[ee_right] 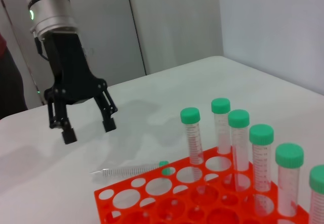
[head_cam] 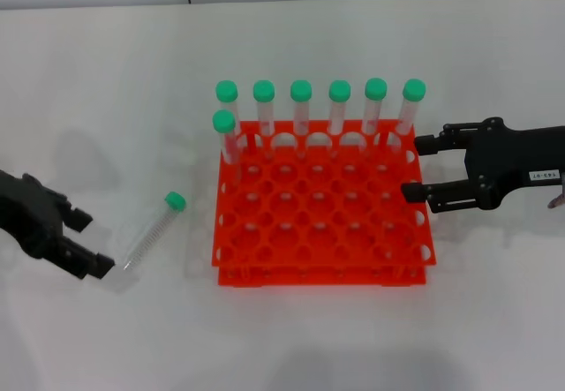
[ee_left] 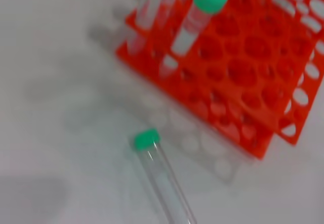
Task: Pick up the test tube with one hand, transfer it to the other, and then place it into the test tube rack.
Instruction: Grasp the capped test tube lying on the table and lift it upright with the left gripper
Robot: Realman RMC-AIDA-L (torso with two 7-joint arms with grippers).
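Observation:
The test tube [head_cam: 152,234] lies flat on the white table to the left of the test tube rack [head_cam: 318,276], its green cap toward the rack. My left gripper [head_cam: 92,243] is open just beyond the tube's bottom end, not touching it. In the left wrist view the lying test tube [ee_left: 163,181] is close below, with the rack [ee_left: 223,90] beyond. The right wrist view shows the left gripper [ee_right: 89,130] hovering open above the table near the test tube [ee_right: 126,171]. My right gripper [head_cam: 418,169] is open and empty at the rack's right edge.
Several green-capped tubes [head_cam: 302,109] stand in the rack's back row and one [head_cam: 226,135] in the second row at the left corner; they also show as tubes [ee_right: 238,133] in the right wrist view. A wall runs behind the table's far edge.

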